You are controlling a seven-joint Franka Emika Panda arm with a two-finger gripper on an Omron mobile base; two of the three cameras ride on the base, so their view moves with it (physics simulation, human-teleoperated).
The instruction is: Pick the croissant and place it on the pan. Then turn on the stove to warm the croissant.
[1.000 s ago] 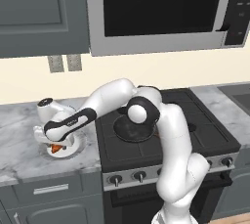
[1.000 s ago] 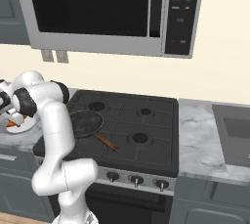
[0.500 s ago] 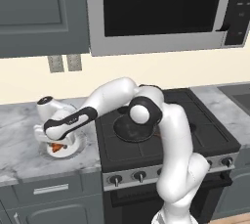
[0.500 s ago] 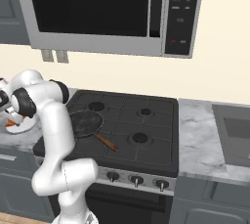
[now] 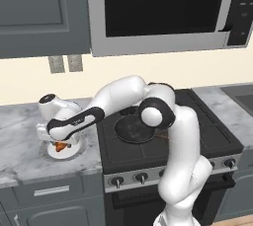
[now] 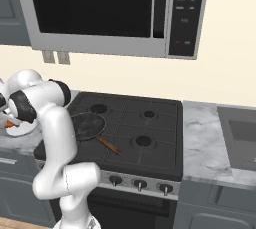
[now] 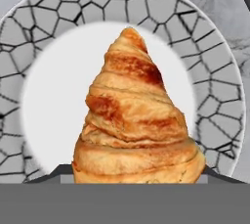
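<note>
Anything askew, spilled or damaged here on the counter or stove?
Nothing stands out. The croissant sits whole on the plate between the gripper fingers; the pan lies flat on the stove.

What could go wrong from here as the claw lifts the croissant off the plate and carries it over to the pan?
1. The claw closes around the wide end of the croissant, so the pointed end could tip or slip during the lift.
2. The plate sits close below; a dragging lift might shift it on the counter.
3. The pan lies across the stove, so a long swing could shake a weak hold loose.
</note>
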